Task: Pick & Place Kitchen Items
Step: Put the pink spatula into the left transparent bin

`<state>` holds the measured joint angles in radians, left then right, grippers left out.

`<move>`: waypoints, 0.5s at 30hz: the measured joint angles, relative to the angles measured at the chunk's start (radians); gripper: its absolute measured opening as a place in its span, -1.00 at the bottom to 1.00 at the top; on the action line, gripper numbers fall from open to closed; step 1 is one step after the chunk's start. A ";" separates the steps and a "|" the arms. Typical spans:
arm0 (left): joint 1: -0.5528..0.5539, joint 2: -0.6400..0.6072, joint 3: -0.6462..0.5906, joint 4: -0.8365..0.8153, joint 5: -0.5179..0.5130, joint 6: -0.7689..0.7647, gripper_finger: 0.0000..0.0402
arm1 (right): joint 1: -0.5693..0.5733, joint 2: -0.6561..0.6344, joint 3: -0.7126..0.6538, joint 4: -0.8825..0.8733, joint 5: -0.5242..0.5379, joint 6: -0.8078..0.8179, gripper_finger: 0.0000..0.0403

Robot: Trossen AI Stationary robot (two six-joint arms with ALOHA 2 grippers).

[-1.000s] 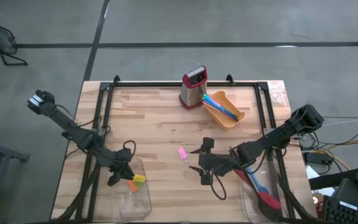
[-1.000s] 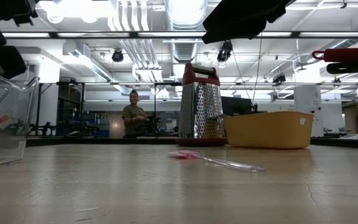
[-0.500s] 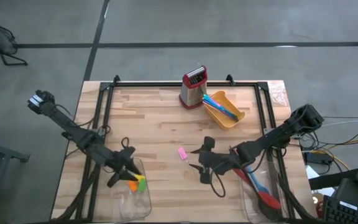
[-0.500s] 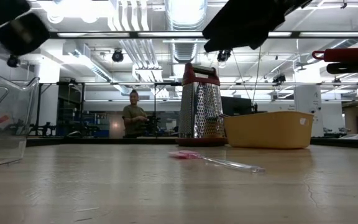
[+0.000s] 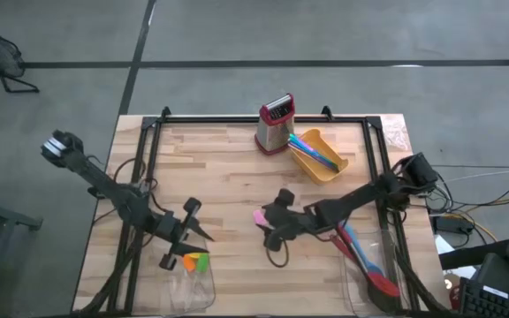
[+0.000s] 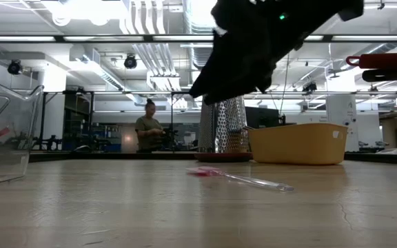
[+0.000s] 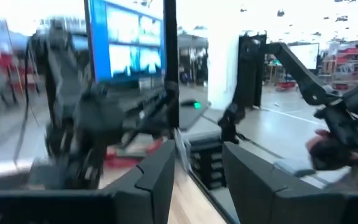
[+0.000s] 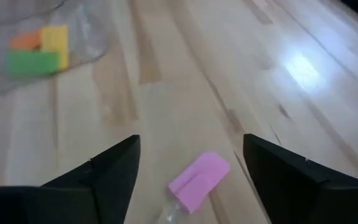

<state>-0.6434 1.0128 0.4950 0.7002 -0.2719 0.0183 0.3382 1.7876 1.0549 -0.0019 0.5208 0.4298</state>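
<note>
Since 1 s ago your right pincer (image 5: 269,220) has slid toward the pink spatula (image 5: 260,215) on the wood surface (image 5: 228,177) and now hovers over it, fingers wide, empty. Your left pincer (image 5: 190,231) has lifted off the clear tray (image 5: 188,287), partly open, empty; green, yellow, orange pieces (image 5: 192,261) lie inside.

My overhead cam looks straight down on the whole surface (image 5: 237,177), both arms in frame. The low one sits right at surface height, facing level across into the room. Left wrist cam points out at the room past its own jaws. Right wrist cam hangs close over the pink spatula (image 8: 199,182), which the overhead and low cams catch too.
</note>
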 joint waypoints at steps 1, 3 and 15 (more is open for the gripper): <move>0.000 0.023 0.001 0.044 0.000 0.035 -0.30 | -0.007 0.008 0.005 0.000 -0.001 0.024 0.44; 0.001 0.060 0.007 0.121 0.000 0.093 -0.30 | -0.021 0.030 0.012 -0.003 -0.003 0.033 0.50; 0.007 0.238 0.138 0.216 0.000 0.216 -0.31 | -0.069 0.139 0.051 -0.073 -0.043 0.098 0.63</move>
<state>-0.6361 1.2509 0.6327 0.9162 -0.2714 0.2343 0.2696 1.9267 1.1056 -0.0753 0.4778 0.5277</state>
